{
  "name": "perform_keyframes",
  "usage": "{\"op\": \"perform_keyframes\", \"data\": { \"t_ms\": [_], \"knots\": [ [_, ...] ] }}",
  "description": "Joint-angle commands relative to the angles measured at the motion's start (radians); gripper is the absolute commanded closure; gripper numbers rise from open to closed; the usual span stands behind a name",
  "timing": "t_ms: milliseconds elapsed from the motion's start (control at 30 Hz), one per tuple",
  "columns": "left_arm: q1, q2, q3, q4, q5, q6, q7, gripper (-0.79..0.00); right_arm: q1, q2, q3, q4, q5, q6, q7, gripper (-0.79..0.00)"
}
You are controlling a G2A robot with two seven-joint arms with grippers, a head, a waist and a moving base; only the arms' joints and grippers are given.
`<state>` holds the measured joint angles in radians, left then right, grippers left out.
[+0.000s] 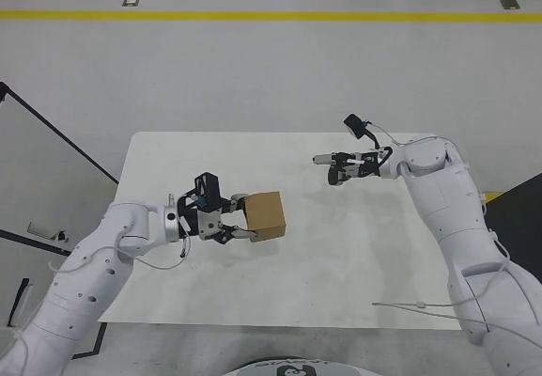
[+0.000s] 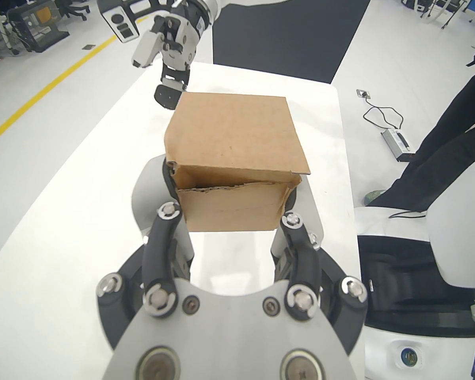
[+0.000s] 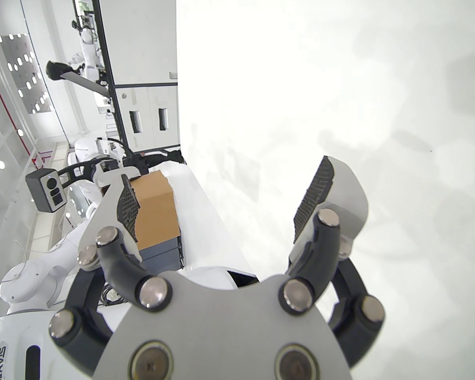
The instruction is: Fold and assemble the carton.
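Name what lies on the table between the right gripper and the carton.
Nothing: in the top view, only bare table separates the right gripper from the carton.

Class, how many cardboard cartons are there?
1. The carton is held up over the middle of the table, between the fingers of the left gripper. None seem hidden.

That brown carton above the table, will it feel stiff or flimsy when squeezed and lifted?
Probably light: the carton looks like thin hollow cardboard. Likely flimsy at the end by the left gripper, where a flap gapes.
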<state>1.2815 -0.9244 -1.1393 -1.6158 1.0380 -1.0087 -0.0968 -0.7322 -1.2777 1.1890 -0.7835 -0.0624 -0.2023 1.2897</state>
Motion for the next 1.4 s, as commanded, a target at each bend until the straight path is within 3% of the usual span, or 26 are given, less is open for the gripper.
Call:
{"op": "perform_keyframes", "data": {
  "t_ms": [0,233,600,933,1167,1367],
  "knots": [
    [-0.017,-0.006,0.023,0.046,0.022,-0.004,0.033,0.0,0.0,0.0,0.0,0.0,0.0,0.0,0.0,-0.785],
    [-0.094,-0.033,0.127,0.182,0.096,-0.003,0.144,0.0,0.0,0.0,0.0,0.0,0.0,0.0,0.0,-0.785],
    [-0.085,-0.036,0.134,0.181,0.092,0.01,0.151,0.0,0.0,0.0,0.0,0.0,0.0,0.0,0.0,-0.785],
    [-0.162,-0.071,0.23,0.321,0.182,-0.004,0.26,0.0,0.0,0.0,0.0,0.0,0.0,0.0,0.0,-0.785],
    [-0.162,-0.071,0.23,0.321,0.182,-0.004,0.26,0.0,0.0,0.0,0.0,0.0,0.0,0.0,0.0,-0.785],
    [-0.165,-0.081,0.253,0.358,0.219,0.056,0.248,0.0,0.0,0.0,0.0,0.0,0.0,0.0,0.0,-0.785]
  ]
}}
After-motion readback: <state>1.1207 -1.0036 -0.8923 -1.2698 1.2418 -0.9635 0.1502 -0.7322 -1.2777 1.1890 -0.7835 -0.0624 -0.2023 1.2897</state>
